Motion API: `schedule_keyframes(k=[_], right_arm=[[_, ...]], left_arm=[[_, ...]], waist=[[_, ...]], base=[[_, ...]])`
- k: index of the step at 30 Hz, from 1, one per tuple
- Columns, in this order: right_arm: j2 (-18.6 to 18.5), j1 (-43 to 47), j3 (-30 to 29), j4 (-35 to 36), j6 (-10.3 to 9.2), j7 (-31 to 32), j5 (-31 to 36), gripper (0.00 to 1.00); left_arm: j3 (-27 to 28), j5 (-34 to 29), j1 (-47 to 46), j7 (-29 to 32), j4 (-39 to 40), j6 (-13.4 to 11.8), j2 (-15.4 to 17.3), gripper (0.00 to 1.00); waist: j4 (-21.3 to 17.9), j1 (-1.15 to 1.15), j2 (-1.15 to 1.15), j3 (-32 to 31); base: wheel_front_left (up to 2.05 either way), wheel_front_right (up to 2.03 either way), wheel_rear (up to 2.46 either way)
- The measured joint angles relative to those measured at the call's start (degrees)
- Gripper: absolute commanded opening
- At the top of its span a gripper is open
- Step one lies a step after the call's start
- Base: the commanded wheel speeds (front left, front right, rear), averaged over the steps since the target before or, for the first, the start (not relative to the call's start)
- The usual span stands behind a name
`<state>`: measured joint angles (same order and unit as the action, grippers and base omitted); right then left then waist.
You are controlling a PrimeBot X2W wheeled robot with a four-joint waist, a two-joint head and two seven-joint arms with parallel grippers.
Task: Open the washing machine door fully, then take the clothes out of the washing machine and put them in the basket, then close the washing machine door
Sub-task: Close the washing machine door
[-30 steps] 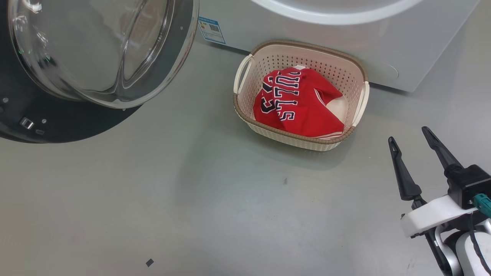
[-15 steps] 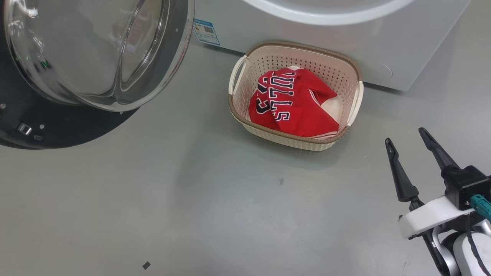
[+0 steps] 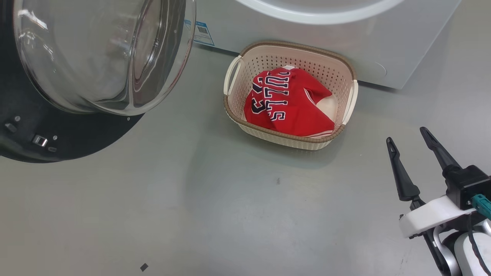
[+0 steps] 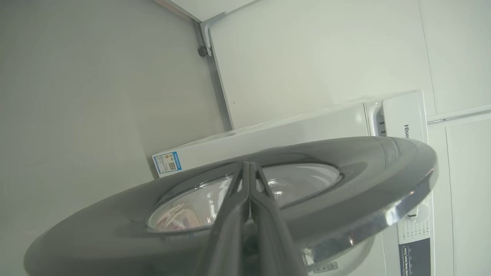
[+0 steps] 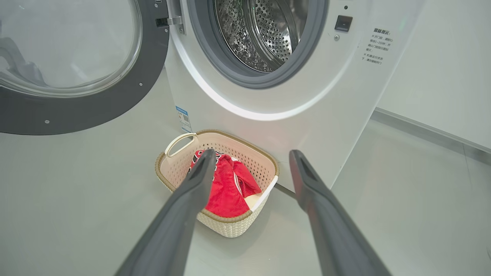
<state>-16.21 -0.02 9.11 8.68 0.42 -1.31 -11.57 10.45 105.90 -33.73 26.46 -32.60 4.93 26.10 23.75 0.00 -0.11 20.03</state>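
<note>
Beside the machine front: basket [image 3: 284,138] sits on the floor [image 3: 191,211] under the opening, close against the washing machine [image 3: 307,34]; you cannot tell if they touch.
Load: clothes [image 3: 287,103], a red jersey bundle with some white fabric, lie inside the basket.
Drum: drum [image 5: 264,30] shows bare steel where you can see it; its lowest part is hidden.
Door: washing machine door [image 3: 76,134] stands swung wide on the robot's left.
Left arm: left gripper [image 4: 248,165] has its jaws clenched on nothing and lies along the door's outer face; contact uncertain.
Right arm: right gripper [image 3: 407,135] has its jaws released and empty, well apart from the basket.
Step, judged: closing the door.
Risk: pushed at a slant, the clenched tips may skid off the glossy curved face.
Risk: a soft push may leave the latch uncaught.
Risk: a garment low in the drum would get shut in; check first.
</note>
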Motion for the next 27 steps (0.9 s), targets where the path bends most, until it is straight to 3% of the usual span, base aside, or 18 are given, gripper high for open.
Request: schedule_keyframes(k=[13,27], right_arm=[[1.6,0.0,0.7,-0.4,0.00,-0.9,-0.6,1.00],[4.1,-0.1,1.9,-2.9,0.00,-3.2,-1.6,1.00]], left_arm=[[-0.9,1.7,5.4,5.3,3.8,1.5,-1.9,0.00],[0.7,3.6,11.8,8.3,12.1,1.9,-5.2,0.00]], waist=[[-0.3,0.00,0.00,-1.1],[-3.9,0.00,0.00,-3.1]], base=[[0.00,0.00,0.00],[0.00,0.00,0.00]])
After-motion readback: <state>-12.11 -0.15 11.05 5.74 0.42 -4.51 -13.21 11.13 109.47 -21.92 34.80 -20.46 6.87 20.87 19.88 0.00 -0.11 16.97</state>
